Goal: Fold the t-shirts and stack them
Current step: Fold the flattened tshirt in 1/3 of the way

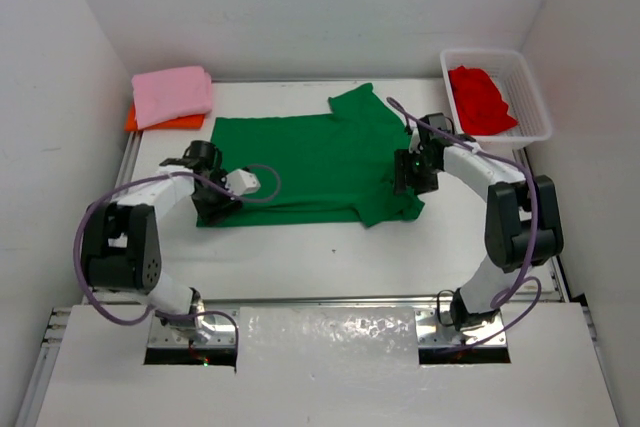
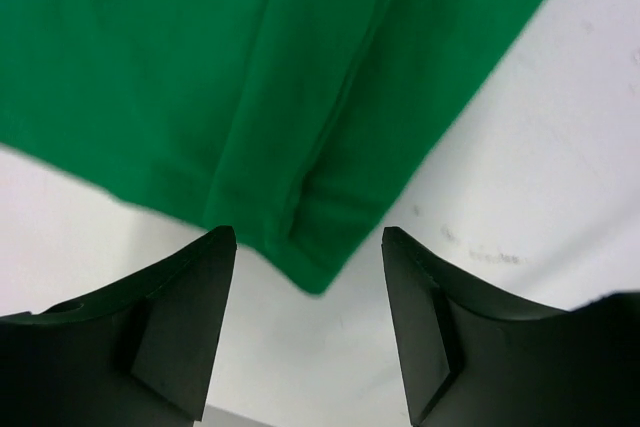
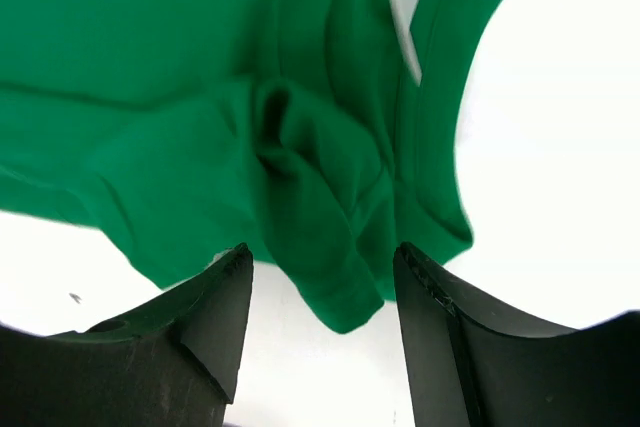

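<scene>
A green t-shirt (image 1: 310,162) lies spread on the white table, folded lengthwise, one sleeve sticking out at the back. My left gripper (image 1: 213,209) stands open at its near left corner (image 2: 300,247), nothing between the fingers. My right gripper (image 1: 408,185) is open at the shirt's right end, where bunched green fabric (image 3: 320,237) lies just ahead of the fingers, not gripped. A folded pink t-shirt (image 1: 172,94) rests on a folded orange t-shirt (image 1: 150,123) at the back left. A red t-shirt (image 1: 482,99) lies crumpled in the white basket (image 1: 528,97).
The basket stands at the back right corner beside the right wall. White walls close in the table on the left, back and right. Cables loop from both arms over the table.
</scene>
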Robot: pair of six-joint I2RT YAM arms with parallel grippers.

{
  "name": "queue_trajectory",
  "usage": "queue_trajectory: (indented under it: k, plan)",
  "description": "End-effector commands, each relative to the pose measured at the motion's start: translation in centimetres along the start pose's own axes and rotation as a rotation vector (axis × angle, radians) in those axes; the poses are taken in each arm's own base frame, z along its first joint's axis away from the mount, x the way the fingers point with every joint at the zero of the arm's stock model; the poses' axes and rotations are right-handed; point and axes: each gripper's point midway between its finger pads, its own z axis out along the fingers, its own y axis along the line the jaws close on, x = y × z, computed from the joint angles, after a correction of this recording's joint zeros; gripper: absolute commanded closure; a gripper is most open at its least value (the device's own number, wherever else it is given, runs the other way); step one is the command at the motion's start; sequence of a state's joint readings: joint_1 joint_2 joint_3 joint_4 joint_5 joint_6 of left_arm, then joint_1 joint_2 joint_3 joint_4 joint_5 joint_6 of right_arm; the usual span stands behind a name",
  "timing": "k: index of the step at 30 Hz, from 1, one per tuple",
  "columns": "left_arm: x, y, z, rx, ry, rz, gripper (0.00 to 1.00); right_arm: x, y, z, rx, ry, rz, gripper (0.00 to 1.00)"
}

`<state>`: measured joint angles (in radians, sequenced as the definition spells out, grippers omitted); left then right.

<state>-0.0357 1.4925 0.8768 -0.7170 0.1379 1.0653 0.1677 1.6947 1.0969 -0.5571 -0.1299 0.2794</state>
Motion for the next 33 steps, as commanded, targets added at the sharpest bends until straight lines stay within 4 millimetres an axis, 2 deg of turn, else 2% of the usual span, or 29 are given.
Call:
queue_trajectory:
  k: [1,7,12,16,17,20,22,24,27,28,31,33]
  plan:
    - [-0.9,2.0,1.3,-0.065,0.023,0.058,0.41,0.9,0.5,0.2,-0.036,0.019,0.000,0.44]
    - [0.5,2.6,2.5,-0.099,0.085,0.057,0.45,1.1,0.7,0.4,-0.049,0.024,0.012,0.45]
    - [0.5,3.1,2.2,-0.133,0.089,0.034,0.59,1.2,1.0,0.4,-0.068,0.023,0.017,0.46]
    - [0.3,3.3,2.1,-0.149,0.078,0.024,0.66,1.1,1.2,0.6,-0.080,0.022,0.027,0.66]
    - [0.2,3.4,2.2,-0.152,0.076,0.020,0.66,1.0,1.1,0.6,-0.077,0.022,0.028,0.75]
    - [0.1,3.7,2.3,-0.167,0.070,0.010,0.69,0.9,0.7,0.4,-0.052,0.018,0.023,0.86]
    - [0.1,3.9,2.2,-0.177,0.067,0.005,0.76,0.8,0.5,0.2,-0.041,0.015,0.014,0.92]
    - [-0.2,4.3,2.0,-0.189,0.065,0.001,0.80,0.8,0.4,-0.2,-0.031,0.013,0.003,0.99]
    - [-0.5,5.2,1.3,-0.218,0.067,-0.011,0.86,0.4,0.0,-0.9,-0.007,-0.002,-0.017,1.00]
    - [-0.5,5.5,1.1,-0.225,0.068,-0.017,0.92,0.3,-0.1,-1.0,-0.002,-0.002,-0.026,1.00]
    - [-1.3,7.0,0.0,-0.245,0.026,-0.056,1.00,-1.3,0.3,-1.8,-0.024,-0.046,-0.026,1.00]
    - [-2.1,8.3,-0.5,-0.260,-0.006,-0.091,1.00,-3.3,0.7,-2.4,-0.054,-0.093,-0.016,1.00]
